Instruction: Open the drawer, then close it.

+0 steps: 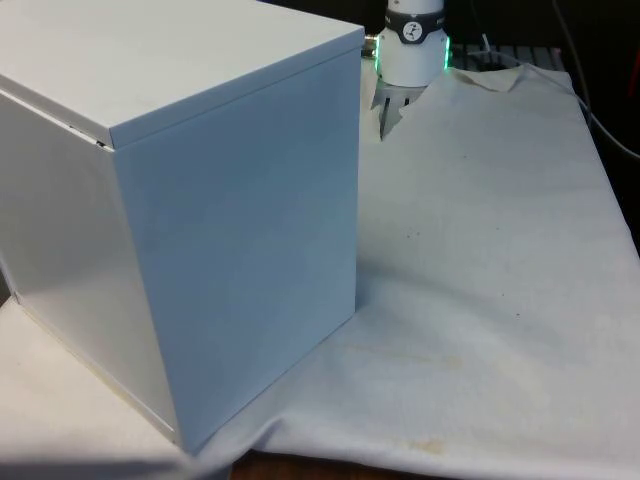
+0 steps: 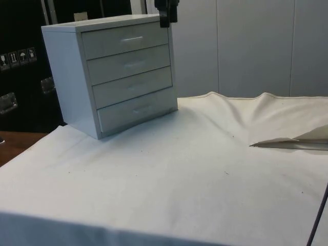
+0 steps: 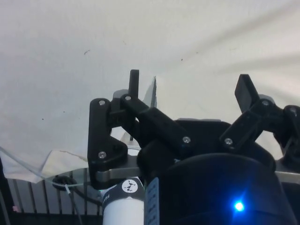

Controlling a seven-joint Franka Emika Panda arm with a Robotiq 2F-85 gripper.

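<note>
The pale grey, box-shaped chest of four drawers (image 2: 115,72) stands on the white cloth-covered table (image 2: 195,174), toward the table's far corner in the side view, its fronts turned to that camera; in the front view it sits on the front view's left and shows a plain back and side panel (image 1: 180,200), smooth and flat with sharp edges under a thin overhanging top. All four drawers lie flush with the carcass, none pulled out, so I cannot see what any of them holds. The top drawer (image 2: 125,40) carries a slim pale bar handle (image 2: 132,38); the lower three have fainter handles of the same kind. My black two-finger gripper (image 3: 190,91) hangs in the air by the chest's upper corner, just beside the top drawer's end in the side view (image 2: 167,13), touching nothing. My jaws are spread wide apart with nothing between them, and through the gap I see bare cloth. The cloth is matte, speckled with a few small dark marks, and rumpled into soft ridges (image 2: 241,100) along the far edge, with a loose fold (image 2: 287,142) lifted on one side. Nothing lies between me and the drawer fronts.
</note>
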